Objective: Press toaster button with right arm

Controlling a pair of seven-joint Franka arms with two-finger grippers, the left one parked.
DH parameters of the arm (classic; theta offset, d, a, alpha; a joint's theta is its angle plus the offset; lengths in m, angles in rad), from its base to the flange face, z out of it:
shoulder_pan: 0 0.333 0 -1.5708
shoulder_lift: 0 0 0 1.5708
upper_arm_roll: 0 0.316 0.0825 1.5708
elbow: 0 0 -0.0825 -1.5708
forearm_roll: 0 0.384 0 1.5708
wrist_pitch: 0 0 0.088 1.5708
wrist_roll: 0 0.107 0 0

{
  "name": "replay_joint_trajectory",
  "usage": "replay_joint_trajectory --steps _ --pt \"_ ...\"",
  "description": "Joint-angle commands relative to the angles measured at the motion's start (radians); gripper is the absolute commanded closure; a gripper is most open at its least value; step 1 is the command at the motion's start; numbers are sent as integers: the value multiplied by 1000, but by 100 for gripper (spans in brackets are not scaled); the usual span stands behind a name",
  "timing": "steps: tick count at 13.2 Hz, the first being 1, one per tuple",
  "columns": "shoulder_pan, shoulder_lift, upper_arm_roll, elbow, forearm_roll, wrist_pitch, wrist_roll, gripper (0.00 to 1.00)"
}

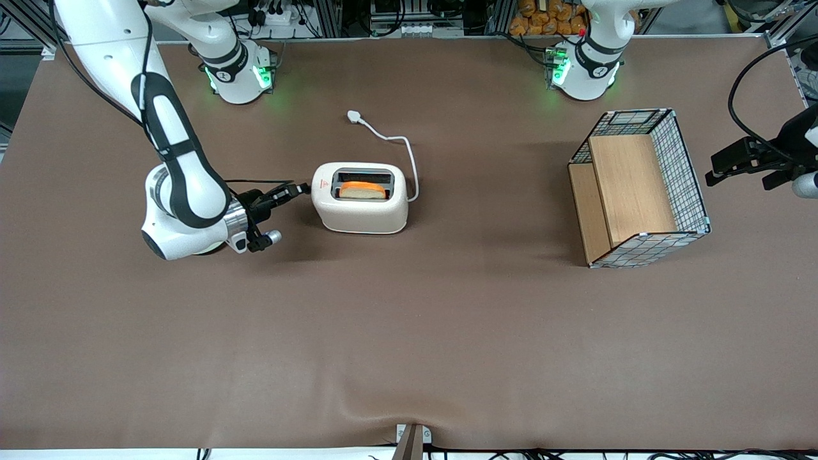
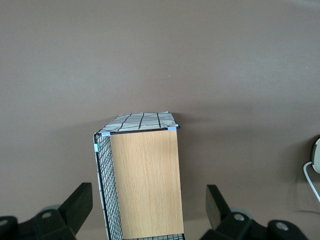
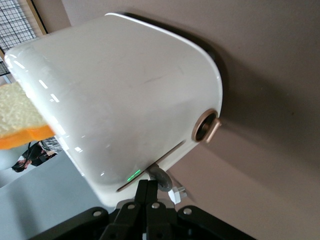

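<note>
So the toaster point(image 1: 360, 198) sits on the brown table point(image 1: 409, 332) about midway between the two ends, with a slice of bread point(image 1: 362, 190) poking out of the slot nearer the front camera. Its glossy cream shell looks hard and slick, and I'd guess the whole thing is light enough to skate across the cloth if it gets shoved sideways. No point grabbing it anyway.

The bit that matters is the toaster button point(image 3: 161, 176), a small grey lever sticking out of a slit in the narrow end that faces the working arm. It looks stiff and springy, so I'd say push straight down along the slit, not into the body.

The gripper point(image 3: 146, 192) is right at that end of the toaster, fingers pinched together with no gap, tips touching or as good as touching the lever.

The white cord point(image 1: 397, 148) trails off the toaster's end and curls back behind the toaster. A wire basket point(image 1: 639, 185) sits well apart from the toaster, toward the parked arm.
</note>
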Motion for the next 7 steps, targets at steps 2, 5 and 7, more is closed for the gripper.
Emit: replay_joint_trajectory --steps 2,5,7 --pt "6 30 -3 -12 45 35 -46 100" --pt "8 60 -3 -12 47 61 -77 100" --pt "3 86 -3 -12 50 69 -113 100"
